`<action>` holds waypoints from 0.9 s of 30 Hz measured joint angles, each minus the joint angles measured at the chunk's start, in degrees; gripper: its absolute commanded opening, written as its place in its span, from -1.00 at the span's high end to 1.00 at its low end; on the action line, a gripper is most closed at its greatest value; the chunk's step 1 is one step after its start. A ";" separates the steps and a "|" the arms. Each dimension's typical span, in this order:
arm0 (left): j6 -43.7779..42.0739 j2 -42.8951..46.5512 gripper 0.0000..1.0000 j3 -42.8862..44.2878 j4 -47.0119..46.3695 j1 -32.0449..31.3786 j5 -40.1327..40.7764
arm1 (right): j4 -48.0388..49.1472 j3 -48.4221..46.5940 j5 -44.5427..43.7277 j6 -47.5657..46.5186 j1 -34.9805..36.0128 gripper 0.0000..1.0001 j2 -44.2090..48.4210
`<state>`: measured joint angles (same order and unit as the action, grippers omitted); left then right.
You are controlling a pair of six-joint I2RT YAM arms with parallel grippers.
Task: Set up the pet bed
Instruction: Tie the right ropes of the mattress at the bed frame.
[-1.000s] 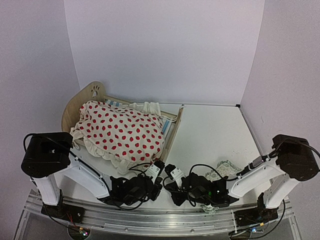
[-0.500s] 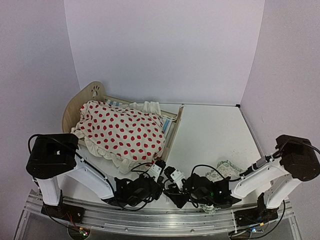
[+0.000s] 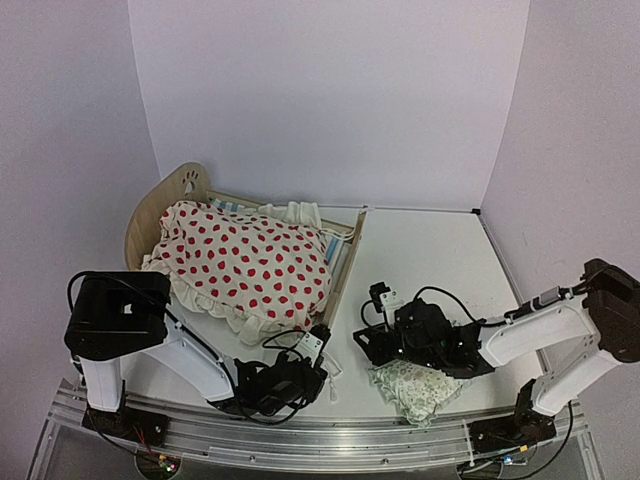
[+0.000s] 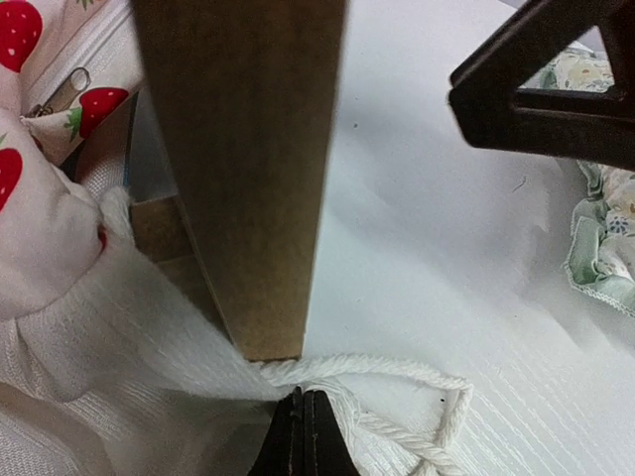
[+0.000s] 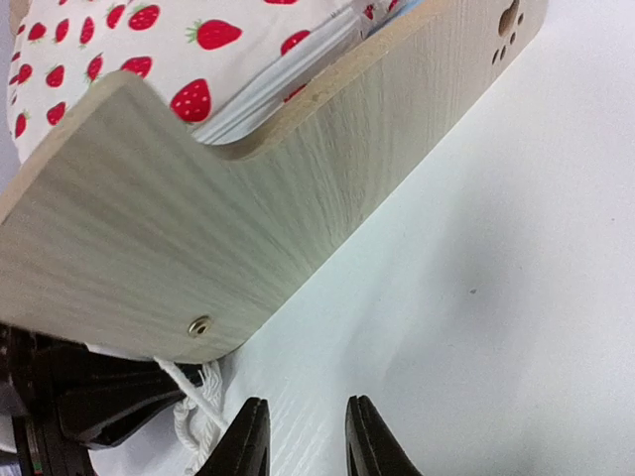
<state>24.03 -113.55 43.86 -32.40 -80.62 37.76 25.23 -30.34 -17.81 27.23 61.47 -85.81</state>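
The pet bed (image 3: 345,262) stands at the back left, its arched headboard (image 3: 166,200) toward the wall. A red-dotted cushion (image 3: 245,262) lies on it over a white knit blanket (image 3: 296,212). My left gripper (image 3: 320,352) sits low at the near corner of the footboard (image 4: 243,169). It is shut, and the blanket's white cord (image 4: 397,369) lies against its tip (image 4: 303,436). My right gripper (image 3: 376,303) hovers just right of the footboard (image 5: 298,198), open with nothing between its fingers (image 5: 308,441).
A green floral pillow (image 3: 415,388) lies on the table by the front edge, under the right arm, and its frilled rim (image 4: 600,248) also shows in the left wrist view. The white table (image 3: 440,260) stretches to the right of the bed. Purple walls close in the sides and back.
My right gripper has opened and moved back from the front edge toward the footboard, uncovering the green pillow. The left arm has shifted slightly right and its gripper stays shut.
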 measured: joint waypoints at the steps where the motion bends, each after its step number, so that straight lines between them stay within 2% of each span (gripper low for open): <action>1: 0.00 -0.11 1.00 0.00 0.00 0.00 0.03 | -0.52 -1.16 2.26 0.74 -1.29 0.47 -1.39; 7: -0.02 -0.24 1.00 0.02 0.02 0.00 0.28 | -1.75 -7.23 16.24 4.51 -6.36 0.55 -9.57; 13: -0.07 -0.29 1.00 0.02 -0.08 0.00 0.92 | -2.47 -9.42 25.01 6.79 -7.47 0.47 -15.34; 19: -0.23 -1.09 1.00 0.18 -0.74 0.00 1.44 | -2.39 -11.45 30.36 7.64 -7.50 0.46 -18.86; 27: -0.40 -2.05 1.00 1.18 -1.17 0.04 1.47 | -1.83 -12.05 32.40 8.45 -7.92 0.44 -19.62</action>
<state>23.63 -115.61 45.03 -33.58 -80.58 39.23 23.40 -42.39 14.58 35.67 53.55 -105.43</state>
